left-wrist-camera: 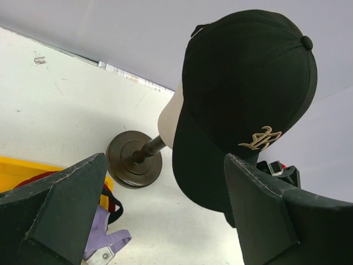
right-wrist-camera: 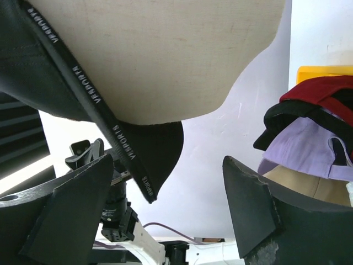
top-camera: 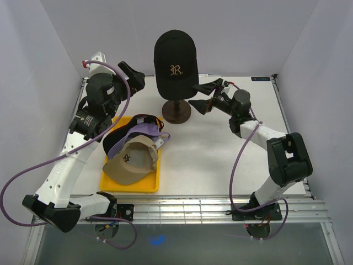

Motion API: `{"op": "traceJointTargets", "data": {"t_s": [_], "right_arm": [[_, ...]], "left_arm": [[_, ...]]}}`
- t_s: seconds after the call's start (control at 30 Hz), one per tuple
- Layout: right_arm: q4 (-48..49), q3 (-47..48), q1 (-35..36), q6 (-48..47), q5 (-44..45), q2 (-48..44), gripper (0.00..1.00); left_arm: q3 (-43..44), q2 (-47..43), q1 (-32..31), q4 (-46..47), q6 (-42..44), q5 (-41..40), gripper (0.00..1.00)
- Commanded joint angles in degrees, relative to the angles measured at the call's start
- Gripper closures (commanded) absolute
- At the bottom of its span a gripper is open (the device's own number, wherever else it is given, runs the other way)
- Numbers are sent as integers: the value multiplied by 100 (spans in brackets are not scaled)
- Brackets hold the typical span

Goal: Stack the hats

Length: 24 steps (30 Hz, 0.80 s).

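A black cap with a gold R point(top-camera: 175, 61) sits on the cream mannequin head at the back centre. It also shows in the left wrist view point(left-wrist-camera: 248, 83), and its rear edge in the right wrist view point(right-wrist-camera: 154, 149). The other hats lie piled in the yellow tray point(top-camera: 129, 187): tan cap point(top-camera: 132, 160) on top, then lavender point(top-camera: 144, 131), black point(top-camera: 113, 142) and dark red point(top-camera: 146, 117). My left gripper point(top-camera: 132, 74) is open and empty, left of the head point(left-wrist-camera: 165, 215). My right gripper point(top-camera: 199, 96) is open and empty, just right of the stand point(right-wrist-camera: 165, 210).
The mannequin head point(left-wrist-camera: 168, 118) stands on a dark pole with a round base point(top-camera: 176, 112). White walls close in the table at the back and both sides. The right arm reaches across the table's right half.
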Motion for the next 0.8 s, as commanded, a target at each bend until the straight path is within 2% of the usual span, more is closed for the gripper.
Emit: {"op": "traceJointTargets", "data": {"t_s": [0.0, 0.33, 0.5, 0.6, 0.63, 0.77], "right_arm": [[-256, 241, -50, -406, 80, -408, 14], [-730, -84, -182, -828, 150, -935, 12], [-1345, -242, -200, -1372, 106, -1418, 12], [-2178, -225, -226, -2180, 45, -1814, 13], [-2764, -190, -226, -2452, 62, -2032, 13], [-4305, 12, -200, -4250, 325, -2674, 15]], "left_arm": [[52, -194, 8, -68, 166, 113, 2], [-53, -439, 8, -542, 368, 192, 3], [-413, -852, 8, -1139, 281, 402, 8], [-834, -1168, 8, -1508, 210, 596, 12], [-931, -1247, 8, -1666, 201, 649, 15], [-1318, -1520, 8, -2019, 122, 1044, 21]]}}
